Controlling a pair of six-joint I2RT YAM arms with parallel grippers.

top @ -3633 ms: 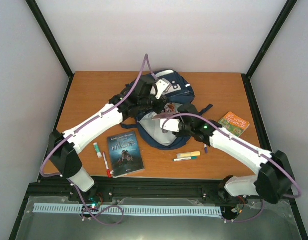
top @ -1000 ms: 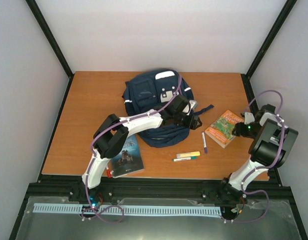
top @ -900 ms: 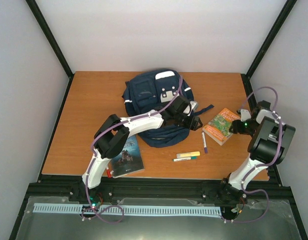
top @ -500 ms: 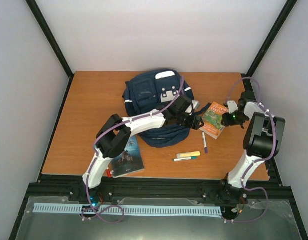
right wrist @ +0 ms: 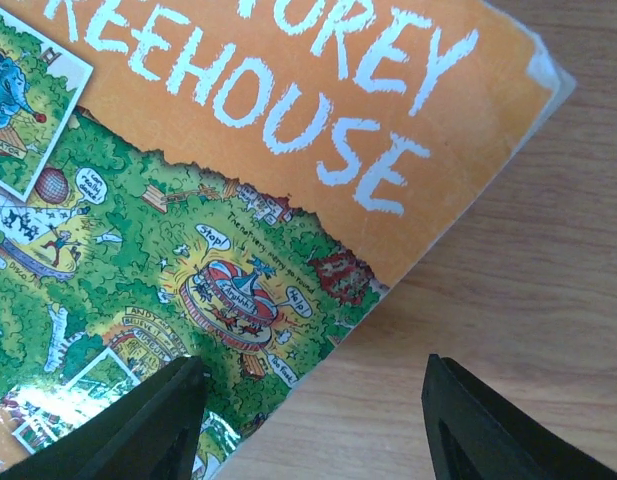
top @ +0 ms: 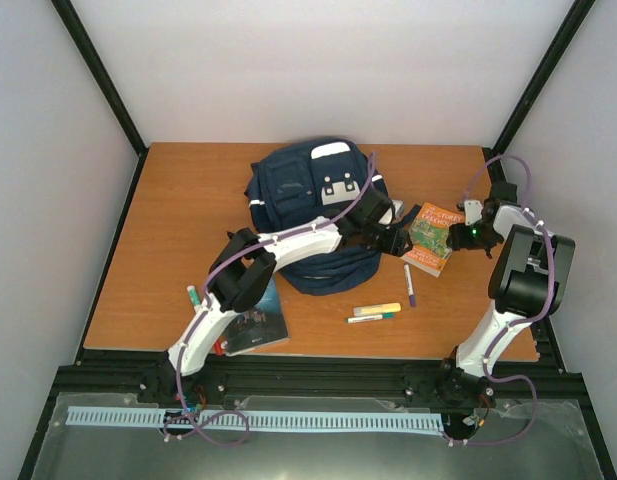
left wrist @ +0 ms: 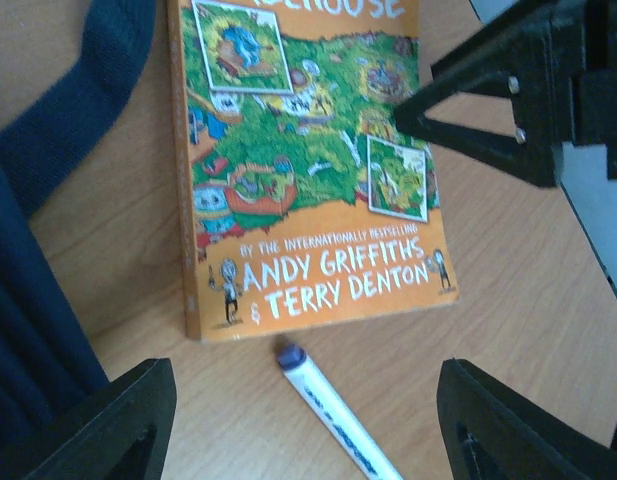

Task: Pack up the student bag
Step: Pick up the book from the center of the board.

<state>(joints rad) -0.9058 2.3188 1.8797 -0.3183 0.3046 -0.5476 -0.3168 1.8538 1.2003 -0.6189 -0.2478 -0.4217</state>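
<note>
At the far middle of the table (top: 168, 200) lies the student bag (top: 298, 185), front pockets up. The left arm (top: 288, 240) is draped across its near half, so the mouth is hidden. Risk one: that forearm sits on the route into the bag, so anything brought over would likely bump it or bunch the fabric.

Orange book (left wrist: 308, 170) lies flat on the wood just right of the bag, between both grippers. Left gripper (top: 395, 240) hovers at one end, jaws wide, holding nothing. Right gripper (top: 456, 237) is at the opposite end, jaws also apart, one finger (right wrist: 138, 425) over the cover, the other over bare wood, nothing clamped.

Risk two: a thin book lying flat gives no edge to pinch, so it probably skids. Grippers this close could also clash. Dark strap (top: 416, 214) just beside the book may snag. Purple-capped pen (left wrist: 328, 405) just beside the book's edge could get knocked rolling.

Elsewhere: dark book (top: 256, 318), yellow highlighter (top: 377, 309) and green marker (top: 372, 318), all apart from the action.
</note>
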